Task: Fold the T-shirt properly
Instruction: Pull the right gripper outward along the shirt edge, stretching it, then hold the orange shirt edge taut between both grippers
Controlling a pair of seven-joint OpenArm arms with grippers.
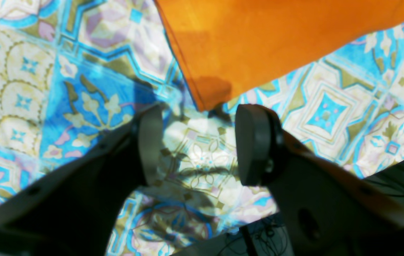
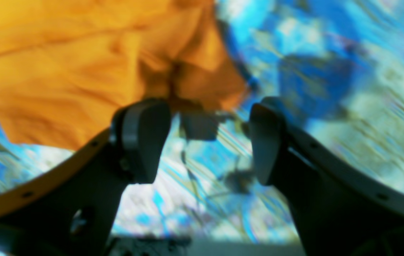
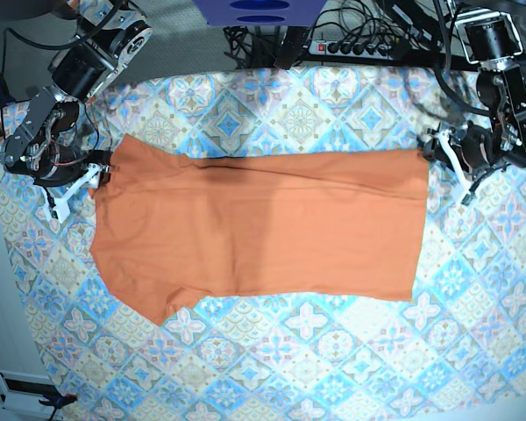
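Note:
The orange T-shirt [image 3: 263, 228] lies spread flat across the patterned tablecloth [image 3: 333, 368], sleeve end at the left and straight hem at the right. In the left wrist view a corner of the T-shirt [image 1: 258, 42] ends just beyond my left gripper [image 1: 198, 142], which stands open with only tablecloth between its fingers. In the base view this gripper [image 3: 440, 151] sits by the shirt's far right corner. My right gripper [image 2: 209, 138] is open too, the picture blurred, with rumpled T-shirt [image 2: 63, 71] ahead and to its left. In the base view it [image 3: 95, 175] is at the shirt's far left edge.
A power strip with cables [image 3: 359, 46] and a blue object [image 3: 259, 10] sit behind the table's far edge. The tablecloth [image 1: 27, 71] runs out to a dark edge [image 1: 401, 174] at the lower right of the left wrist view.

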